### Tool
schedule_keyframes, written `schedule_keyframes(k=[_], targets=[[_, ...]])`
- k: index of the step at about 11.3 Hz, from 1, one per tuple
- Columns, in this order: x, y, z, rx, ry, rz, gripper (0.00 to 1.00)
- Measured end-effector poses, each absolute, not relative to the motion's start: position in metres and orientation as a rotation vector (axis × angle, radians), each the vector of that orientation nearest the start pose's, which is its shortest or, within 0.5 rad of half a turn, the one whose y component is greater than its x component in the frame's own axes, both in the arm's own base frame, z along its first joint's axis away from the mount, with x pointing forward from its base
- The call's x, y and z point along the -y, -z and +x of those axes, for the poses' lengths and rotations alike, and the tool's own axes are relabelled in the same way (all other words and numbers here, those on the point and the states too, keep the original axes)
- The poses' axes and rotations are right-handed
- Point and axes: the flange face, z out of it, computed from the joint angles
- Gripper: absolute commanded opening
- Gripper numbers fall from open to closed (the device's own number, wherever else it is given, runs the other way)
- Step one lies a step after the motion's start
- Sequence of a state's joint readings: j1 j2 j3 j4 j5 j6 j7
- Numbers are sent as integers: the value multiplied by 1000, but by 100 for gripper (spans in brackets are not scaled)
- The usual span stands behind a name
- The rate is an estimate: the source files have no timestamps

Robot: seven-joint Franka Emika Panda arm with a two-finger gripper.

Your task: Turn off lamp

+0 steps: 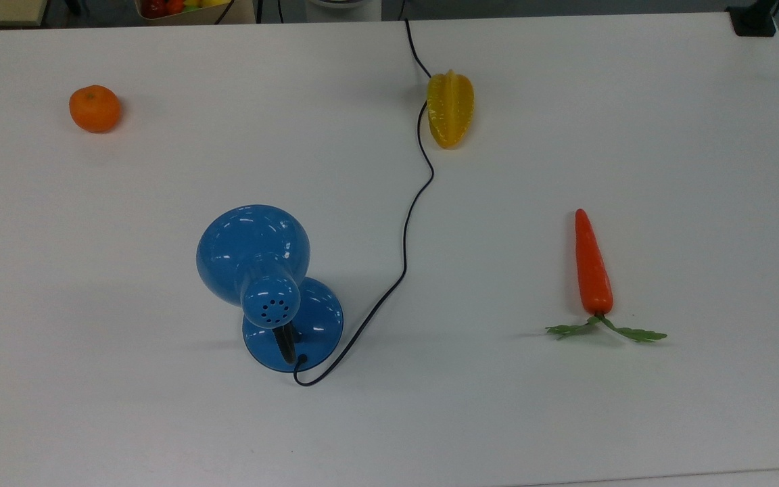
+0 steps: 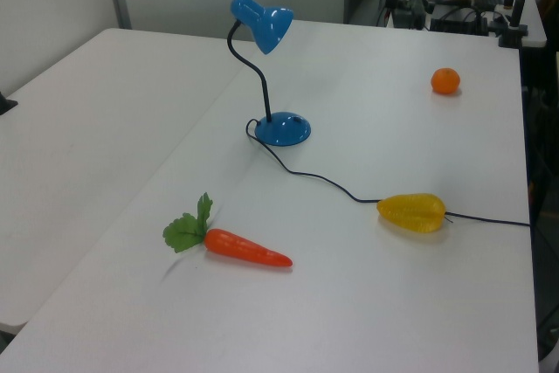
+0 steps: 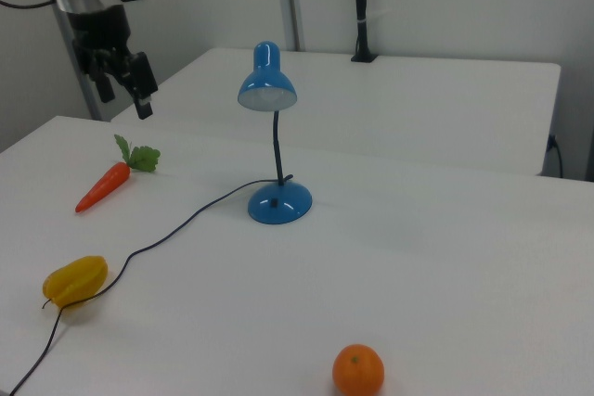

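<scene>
While high off table, pincer (image 3: 124, 99) agape, apart from lamp (image 3: 275, 149).

The top view looks almost straight down on the white surface (image 1: 565, 419) from fairly high up, taking in the glossy blue dome-shaded desk lamp (image 1: 254, 253), the round orange fruit (image 1: 95, 108), the yellow ribbed star fruit (image 1: 450, 109) and the orange carrot with green leaves (image 1: 592, 265). The left view looks down at a slant from one end of the surface, carrot (image 2: 247, 248) nearest, lamp (image 2: 281, 127) farther. The right view looks low from the opposite side, orange fruit (image 3: 358, 370) nearest, with the black two-finger gripper (image 3: 123, 90) hanging high in the upper left of the picture. All three share the lamp and the fruit.
</scene>
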State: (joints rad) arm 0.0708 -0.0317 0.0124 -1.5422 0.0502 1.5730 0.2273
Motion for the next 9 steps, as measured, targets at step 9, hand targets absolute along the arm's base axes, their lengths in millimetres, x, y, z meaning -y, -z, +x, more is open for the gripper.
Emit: schedule_keyframes(k=[9], targets=[[-59,-639,548,341,173,-3078,100]])
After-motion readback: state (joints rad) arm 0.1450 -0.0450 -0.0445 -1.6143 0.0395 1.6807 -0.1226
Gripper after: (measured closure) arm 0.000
